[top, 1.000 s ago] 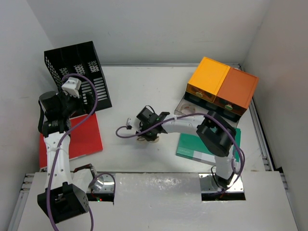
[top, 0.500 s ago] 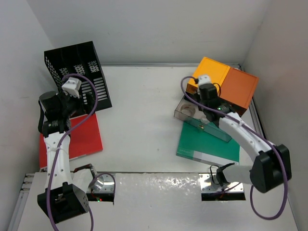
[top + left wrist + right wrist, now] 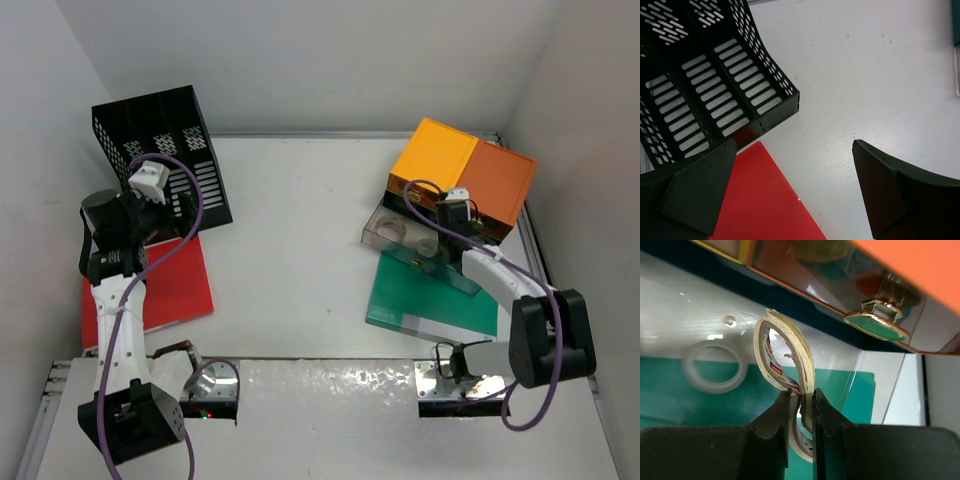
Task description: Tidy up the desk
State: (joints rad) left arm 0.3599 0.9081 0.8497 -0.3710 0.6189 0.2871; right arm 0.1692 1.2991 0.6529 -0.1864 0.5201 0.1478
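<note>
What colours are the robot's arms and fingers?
The left arm and right arm are white tubes with chunky black joints. A purple cable loops along each one. The fingers are black and wedge-shaped.

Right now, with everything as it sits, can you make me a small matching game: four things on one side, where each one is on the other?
Things
1. black mesh rack
2. red folder
3. green folder
4. tape roll

Places
a. pinched between the right fingers
b. far left corner of the desk
c. flat on the desk, near left side
d. right side, partly beneath the clear drawer

Pairs: 1-b, 2-c, 3-d, 4-a
</note>
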